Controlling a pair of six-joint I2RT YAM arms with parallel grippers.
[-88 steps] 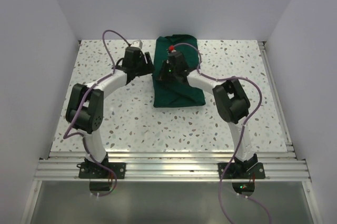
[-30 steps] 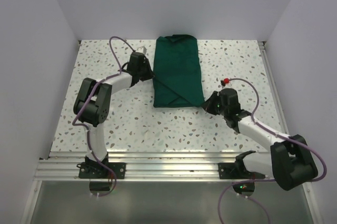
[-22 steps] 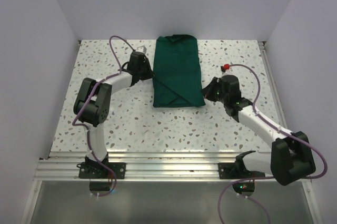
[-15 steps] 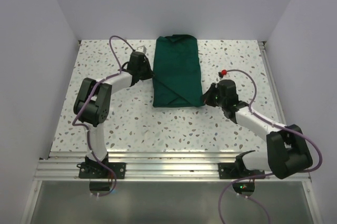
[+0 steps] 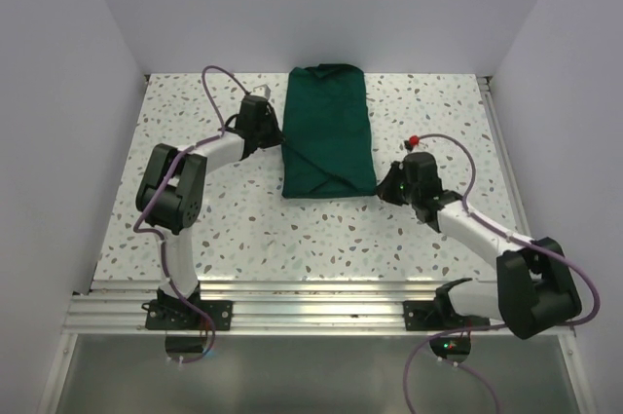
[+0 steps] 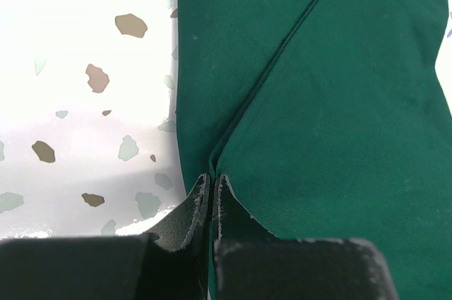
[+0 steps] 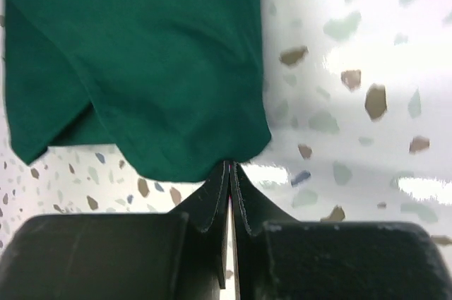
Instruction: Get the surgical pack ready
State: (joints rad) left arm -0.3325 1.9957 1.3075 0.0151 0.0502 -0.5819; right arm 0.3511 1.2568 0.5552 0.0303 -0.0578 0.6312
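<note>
The surgical pack (image 5: 328, 131) is a dark green cloth folded into a long bundle at the back middle of the speckled table. A diagonal fold line crosses it. My left gripper (image 5: 281, 141) is shut, and its tips (image 6: 211, 175) rest on the pack's (image 6: 339, 102) left edge where the fold begins. Shut as well, my right gripper (image 5: 383, 189) has its tips (image 7: 230, 164) touching the rounded near right corner of the pack (image 7: 155, 53). Cloth is pinched between the left pair of fingers, but none shows between the right pair. What the bundle holds is hidden.
White walls close in the table (image 5: 234, 229) at the back and both sides. An aluminium rail (image 5: 311, 302) with the arm bases runs along the near edge. Another rail (image 5: 508, 170) lines the right side. Purple cables loop above both arms.
The right arm has left the top of the pack and swung out to its near right corner, shifting slightly there over the last second. The left gripper has stayed at the left edge.
</note>
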